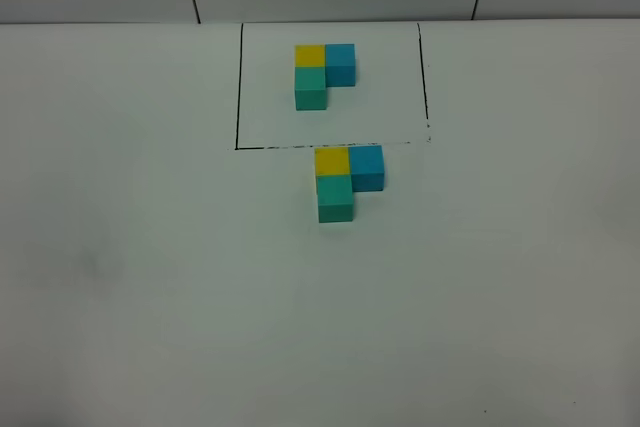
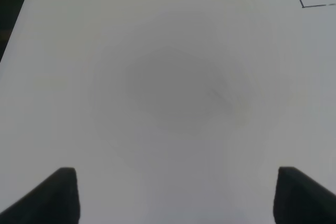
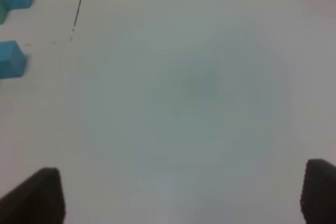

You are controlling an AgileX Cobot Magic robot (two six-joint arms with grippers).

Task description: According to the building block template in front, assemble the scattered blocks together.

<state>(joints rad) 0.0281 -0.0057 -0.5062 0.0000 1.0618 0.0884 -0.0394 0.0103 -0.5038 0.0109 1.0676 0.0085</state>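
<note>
No readable text, label, brand, number or sign in any view. Cubes of the building block template (image 1: 324, 75) and of the scattered blocks (image 1: 348, 181): plain coloured faces, unmarked. Only mark on the desk (image 1: 120, 277): thin black outline (image 1: 238, 87) around the template, partly dashed along its edge nearest the scattered blocks; no lettering.

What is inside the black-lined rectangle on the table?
Inside the black-lined rectangle sits the building block template: yellow, blue and teal-green cubes touching in an L. The rest inside is bare white table. The cubes cover whatever lies beneath them.
</note>
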